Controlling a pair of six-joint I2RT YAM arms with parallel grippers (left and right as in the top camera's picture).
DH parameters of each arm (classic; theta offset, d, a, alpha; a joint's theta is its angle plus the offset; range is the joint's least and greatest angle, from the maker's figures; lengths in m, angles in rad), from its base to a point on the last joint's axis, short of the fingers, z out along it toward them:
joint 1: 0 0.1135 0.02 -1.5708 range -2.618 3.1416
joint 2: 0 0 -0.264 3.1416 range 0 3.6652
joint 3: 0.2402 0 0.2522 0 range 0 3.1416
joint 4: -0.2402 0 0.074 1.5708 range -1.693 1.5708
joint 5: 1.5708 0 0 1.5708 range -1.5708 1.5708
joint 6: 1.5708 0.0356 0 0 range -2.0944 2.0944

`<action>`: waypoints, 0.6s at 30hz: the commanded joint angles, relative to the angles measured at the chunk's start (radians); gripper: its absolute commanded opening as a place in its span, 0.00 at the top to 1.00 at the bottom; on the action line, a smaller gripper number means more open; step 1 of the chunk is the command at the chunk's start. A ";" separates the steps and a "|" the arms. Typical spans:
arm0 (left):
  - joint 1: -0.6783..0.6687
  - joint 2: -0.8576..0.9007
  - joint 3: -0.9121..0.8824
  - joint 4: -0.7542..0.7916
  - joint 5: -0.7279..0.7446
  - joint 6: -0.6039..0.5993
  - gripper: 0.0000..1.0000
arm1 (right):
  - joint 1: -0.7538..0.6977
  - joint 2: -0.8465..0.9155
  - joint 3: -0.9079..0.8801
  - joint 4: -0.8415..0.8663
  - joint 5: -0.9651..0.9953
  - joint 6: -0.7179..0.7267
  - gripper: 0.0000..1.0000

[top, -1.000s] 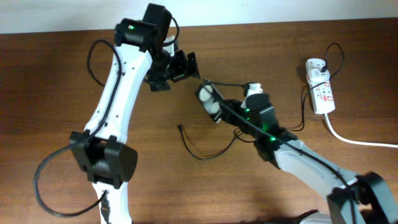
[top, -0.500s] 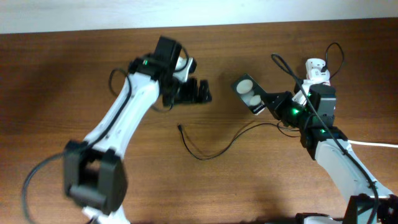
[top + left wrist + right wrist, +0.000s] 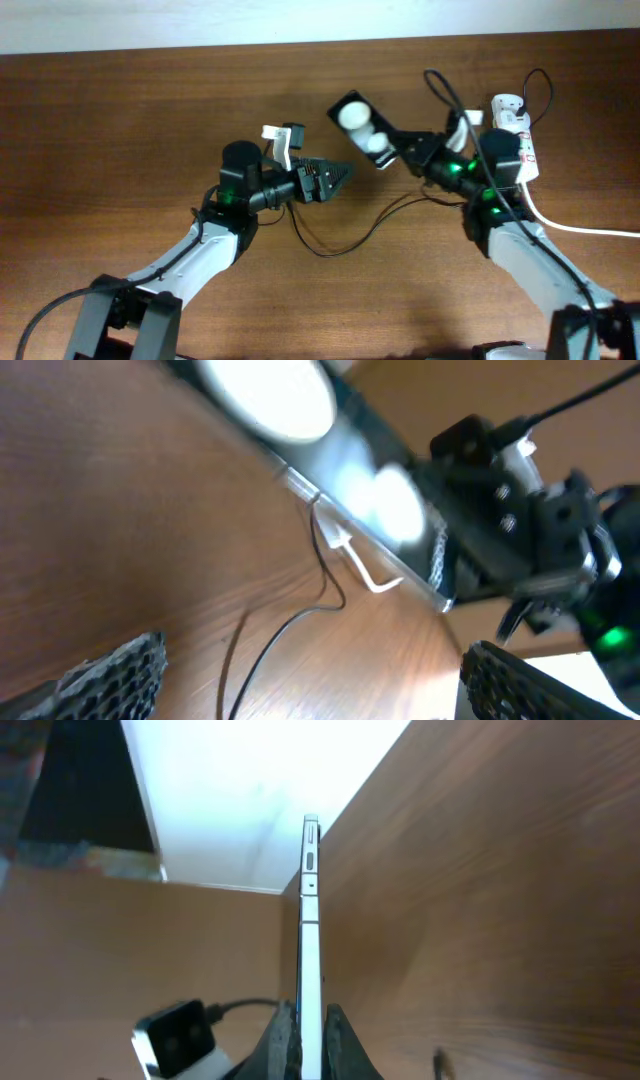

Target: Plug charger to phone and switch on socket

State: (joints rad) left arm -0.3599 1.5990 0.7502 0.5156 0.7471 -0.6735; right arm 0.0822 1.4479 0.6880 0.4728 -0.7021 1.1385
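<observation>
My right gripper is shut on the black phone and holds it tilted above the table, its two white discs showing. In the right wrist view the phone is edge-on between the shut fingers. My left gripper is open and empty, well above the table just left of the phone. In the left wrist view the phone is straight ahead of that gripper. The thin black charger cable lies looped on the table with its plug tip below the left gripper. The white socket strip lies at the far right.
A white adapter sits at the strip's far end, with the black cable looping by it. The thick white cord runs off to the right edge. A small white and black block with a cable shows in the right wrist view.
My left arm has swung down and is now held well above the table, its gripper pointing right at the phone. My right gripper has carried the phone left and a little further back.
</observation>
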 commanded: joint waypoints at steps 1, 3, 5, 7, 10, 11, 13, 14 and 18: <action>0.002 0.005 -0.009 0.045 -0.064 -0.106 0.01 | 0.088 0.075 0.017 0.138 0.019 0.089 0.96; 0.002 0.005 -0.009 0.066 -0.133 -0.176 0.01 | 0.142 0.132 0.017 0.217 0.041 0.113 0.96; 0.002 0.005 -0.009 0.099 -0.146 -0.179 0.01 | 0.176 0.167 0.017 0.270 0.041 0.121 0.96; 0.002 0.005 -0.009 0.105 -0.195 -0.220 0.01 | 0.202 0.191 0.017 0.290 0.047 0.127 0.96; 0.003 0.005 -0.009 0.133 -0.214 -0.248 0.01 | 0.208 0.198 0.017 0.292 0.049 0.127 0.96; 0.003 0.005 -0.009 0.152 -0.214 -0.258 0.00 | 0.208 0.197 0.017 0.292 0.053 0.127 0.96; 0.003 0.005 -0.009 0.192 -0.235 -0.286 0.09 | 0.209 0.197 0.017 0.291 0.051 0.134 0.96; 0.003 0.005 -0.009 0.195 -0.265 -0.320 0.11 | 0.209 0.198 0.017 0.291 0.051 0.150 0.96; 0.003 0.005 -0.009 0.250 -0.285 -0.336 0.16 | 0.209 0.197 0.017 0.290 0.050 0.154 0.96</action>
State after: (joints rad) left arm -0.3599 1.6054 0.7341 0.7067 0.5011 -0.9958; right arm 0.2768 1.6402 0.6979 0.7708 -0.6365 1.3014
